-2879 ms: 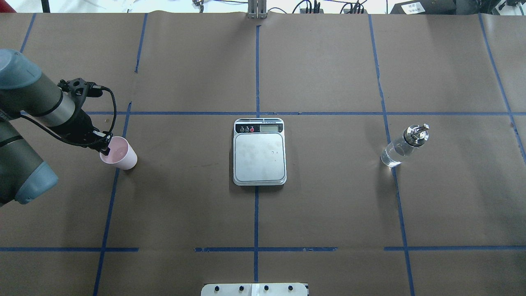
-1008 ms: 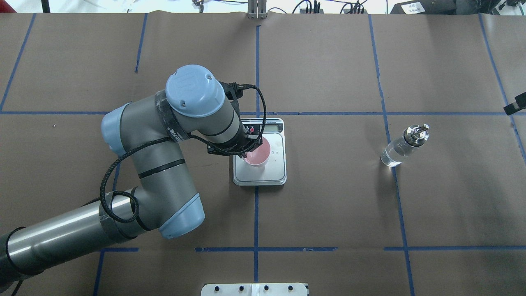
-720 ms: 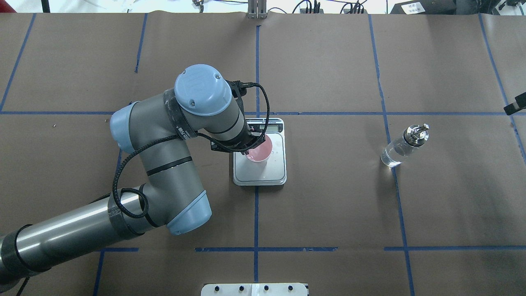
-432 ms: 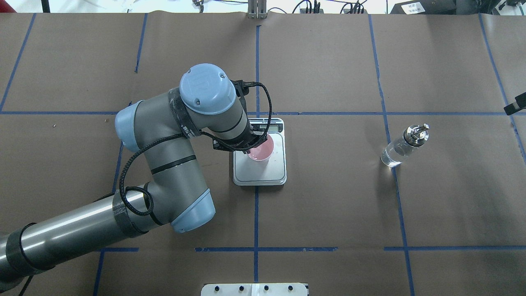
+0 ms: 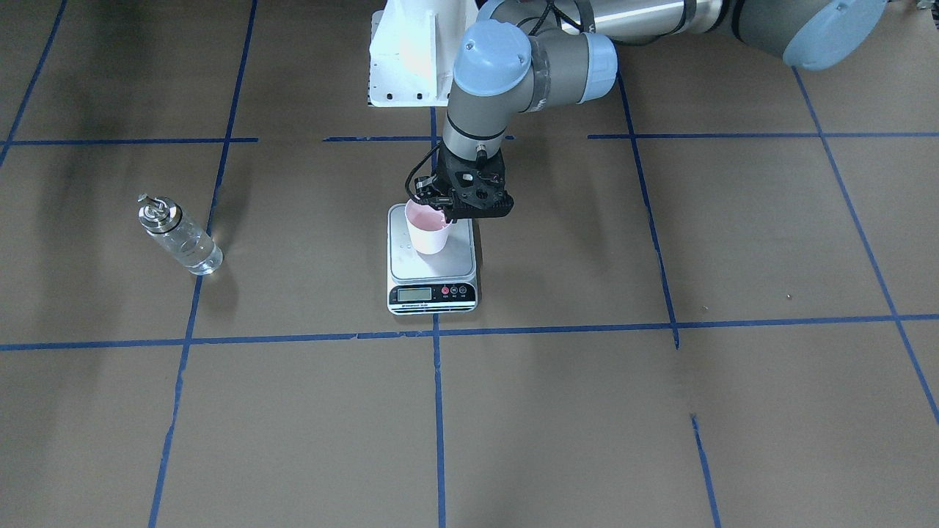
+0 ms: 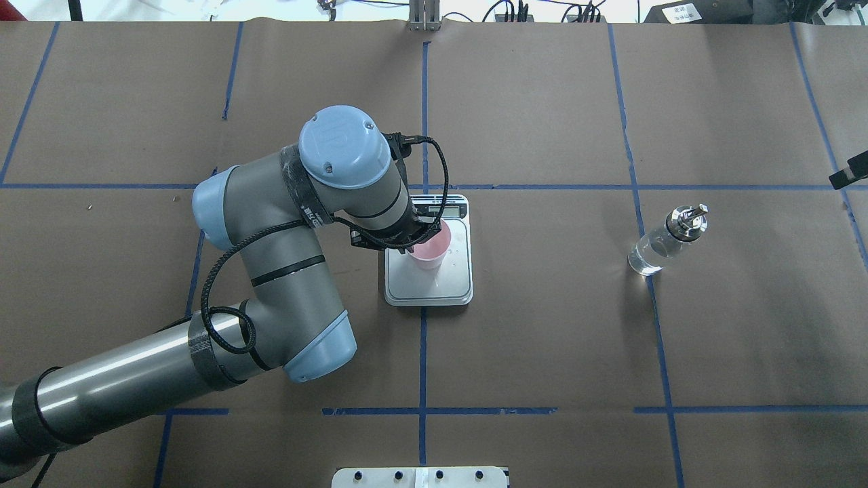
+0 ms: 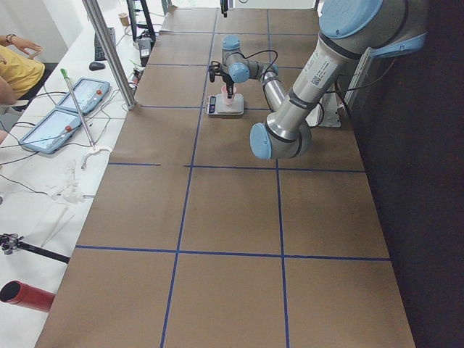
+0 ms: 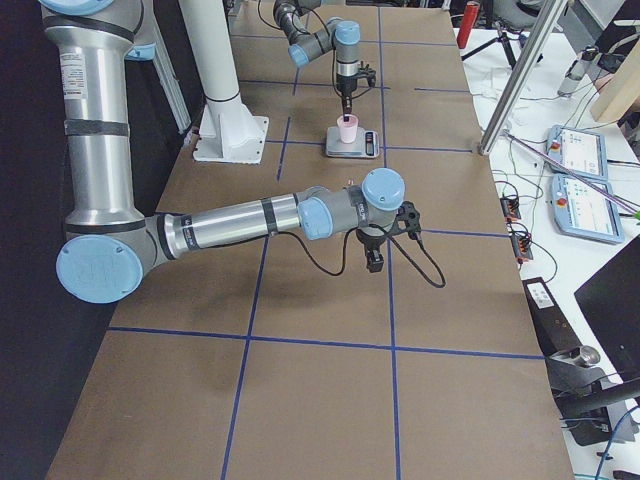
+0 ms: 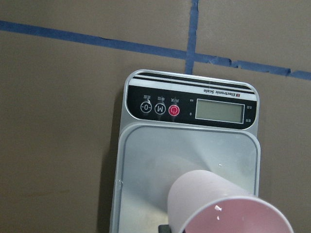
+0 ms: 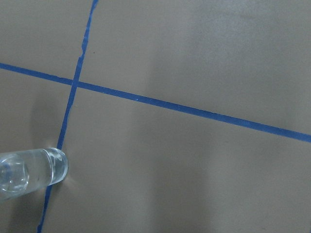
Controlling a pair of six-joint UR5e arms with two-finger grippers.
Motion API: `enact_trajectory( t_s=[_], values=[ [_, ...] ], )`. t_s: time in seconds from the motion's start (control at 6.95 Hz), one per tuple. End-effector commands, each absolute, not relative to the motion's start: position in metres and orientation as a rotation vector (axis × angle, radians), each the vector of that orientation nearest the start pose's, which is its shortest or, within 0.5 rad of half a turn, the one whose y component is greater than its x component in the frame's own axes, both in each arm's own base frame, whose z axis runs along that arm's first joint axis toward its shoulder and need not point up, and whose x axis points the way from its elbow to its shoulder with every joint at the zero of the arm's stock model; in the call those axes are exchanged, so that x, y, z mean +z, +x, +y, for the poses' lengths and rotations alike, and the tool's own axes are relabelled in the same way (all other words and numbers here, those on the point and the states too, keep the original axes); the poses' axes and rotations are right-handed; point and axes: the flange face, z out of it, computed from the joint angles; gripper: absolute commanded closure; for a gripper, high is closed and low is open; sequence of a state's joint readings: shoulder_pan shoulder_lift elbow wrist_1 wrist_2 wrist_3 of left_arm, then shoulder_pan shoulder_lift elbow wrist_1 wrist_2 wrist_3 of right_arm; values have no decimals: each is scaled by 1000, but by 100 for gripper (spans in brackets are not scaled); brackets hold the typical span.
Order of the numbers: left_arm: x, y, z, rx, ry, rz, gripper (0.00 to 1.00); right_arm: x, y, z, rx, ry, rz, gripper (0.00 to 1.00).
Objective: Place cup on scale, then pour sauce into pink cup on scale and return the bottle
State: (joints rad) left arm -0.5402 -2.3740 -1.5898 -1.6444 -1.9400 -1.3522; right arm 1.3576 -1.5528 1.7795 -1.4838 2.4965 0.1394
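Observation:
My left gripper [image 6: 411, 248] is shut on the rim of the pale pink cup [image 6: 430, 251], one finger inside and one outside. It holds the cup upright over the silver platform of the scale [image 6: 434, 288]. The cup [image 5: 428, 235] sits at the platform's middle [image 5: 461, 257]; I cannot tell whether its base touches. In the left wrist view the cup [image 9: 214, 204] stands below the scale's display strip [image 9: 192, 109]. The clear bottle [image 6: 659, 244] with clear sauce and a silver pourer stands far right, alone. From above, only a black part of my right gripper [image 6: 849, 178] shows; its base view catches the bottle [image 10: 29, 172].
Brown paper with blue tape lines [image 6: 423, 102] covers the table. A white panel [image 6: 420, 477] sits at the near edge and the white robot base [image 5: 411, 51] behind the scale. Tablets [image 7: 51, 127] and a metal pole [image 7: 109, 51] stand on the operators' side.
My left arm carried the cup from the table's left side to above the scale, then crept slightly right. A black part of my right arm came into view at the right edge.

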Motion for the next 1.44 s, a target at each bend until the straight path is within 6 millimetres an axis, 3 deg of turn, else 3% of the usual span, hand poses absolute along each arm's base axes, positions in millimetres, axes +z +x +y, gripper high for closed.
enact_trajectory(
  t_s=[0.0, 0.14, 0.29, 0.43, 0.72, 0.86, 1.01, 1.15, 1.3],
  values=[
    [148, 554, -447, -129, 12, 955, 63, 523, -62, -502, -236, 141, -960, 0],
    [135, 540, -445, -129, 29, 985, 63, 518, -71, -502, -241, 143, -963, 0],
    [113, 505, -451, -145, 71, 1039, 63, 504, -79, -499, -222, 175, -981, 0],
    [108, 487, -462, -167, 91, 1050, 63, 496, -98, -473, -206, 192, -1013, 0],
    [120, 478, -472, -189, 90, 1035, 63, 496, -123, -429, 5, 138, -1127, 0],
    [121, 478, -473, -190, 90, 1033, 63, 486, -144, -412, 8, 164, -1136, 0],
    [120, 476, -475, -194, 94, 1034, 61, 461, -168, -390, 82, 150, -1127, 0],
    [114, 466, -476, -201, 109, 1046, 60, 442, -200, -371, 47, 197, -1105, 0],
    [117, 456, -475, -202, 120, 1062, 58, 437, -224, -351, 33, 272, -1048, 0]
  ],
)
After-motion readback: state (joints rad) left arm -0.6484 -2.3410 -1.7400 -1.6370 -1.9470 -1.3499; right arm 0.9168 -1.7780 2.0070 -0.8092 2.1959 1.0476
